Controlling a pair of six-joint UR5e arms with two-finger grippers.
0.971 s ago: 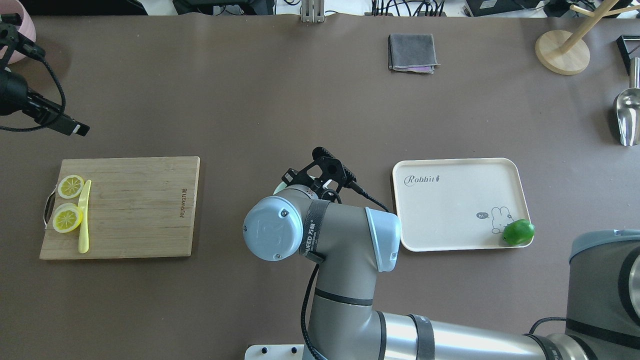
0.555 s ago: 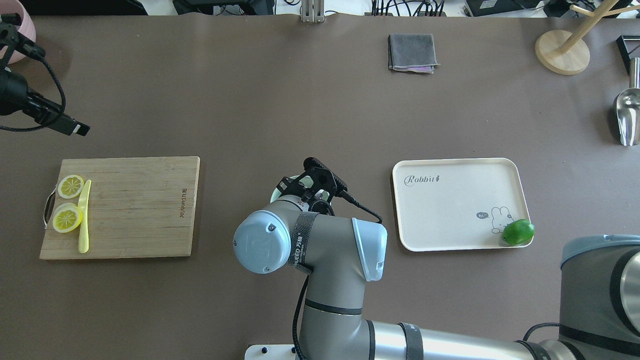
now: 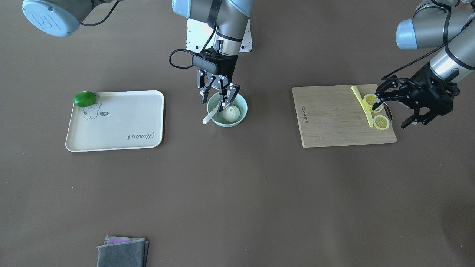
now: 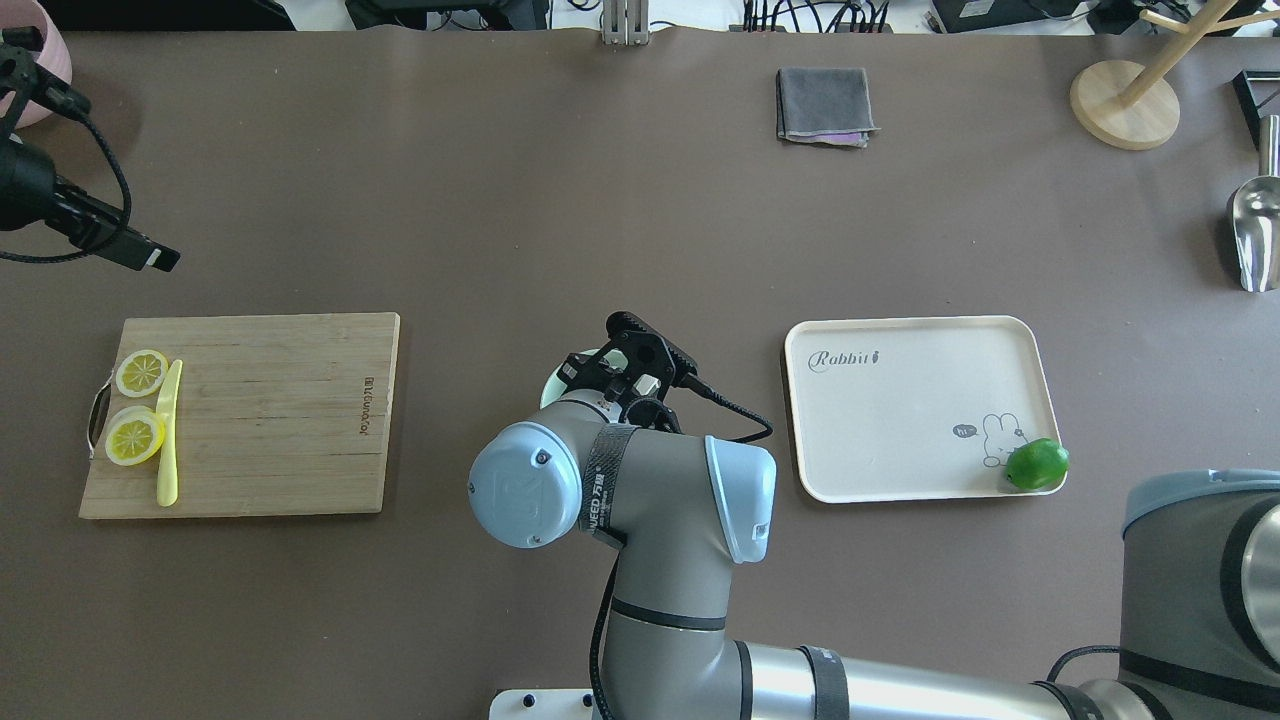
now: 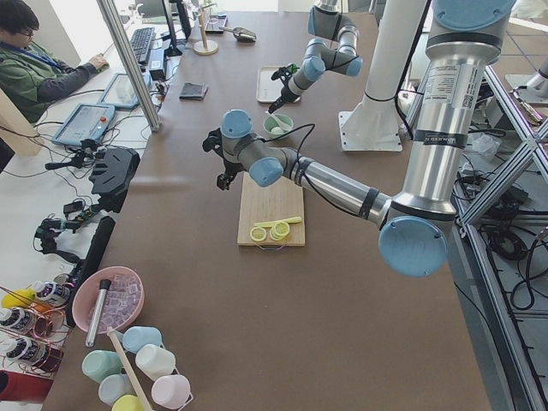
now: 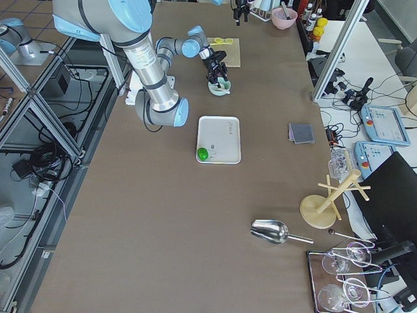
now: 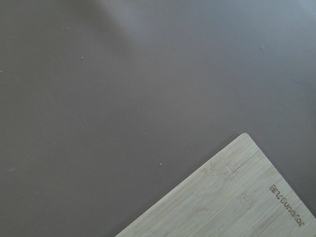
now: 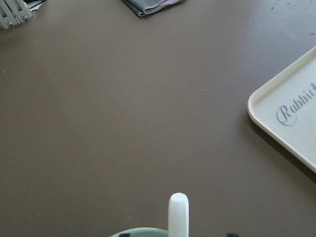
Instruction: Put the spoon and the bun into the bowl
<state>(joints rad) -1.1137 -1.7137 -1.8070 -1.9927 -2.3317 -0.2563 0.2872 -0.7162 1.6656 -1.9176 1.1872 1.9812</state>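
The pale mint-green bowl (image 3: 237,120) stands at the table's middle. The white bun (image 3: 231,113) lies inside it. The white spoon (image 3: 208,117) rests in the bowl with its handle out over the rim toward the tray; the handle also shows in the right wrist view (image 8: 178,212). My right gripper (image 3: 219,101) is open just above the bowl's back rim and holds nothing. In the overhead view my right wrist hides all but a sliver of the bowl (image 4: 553,385). My left gripper (image 3: 391,111) is open and empty above the cutting board's outer end.
A wooden cutting board (image 3: 334,118) carries two lemon slices (image 3: 371,100) and a yellow knife (image 3: 362,104). A cream tray (image 3: 118,126) holds a green lime (image 3: 84,98). A grey cloth (image 3: 122,252), a wooden stand (image 4: 1120,100) and a metal scoop (image 4: 1255,230) lie far off.
My right arm has drawn back a little toward the robot's base and to the left, over the bowl. The left arm has not moved.
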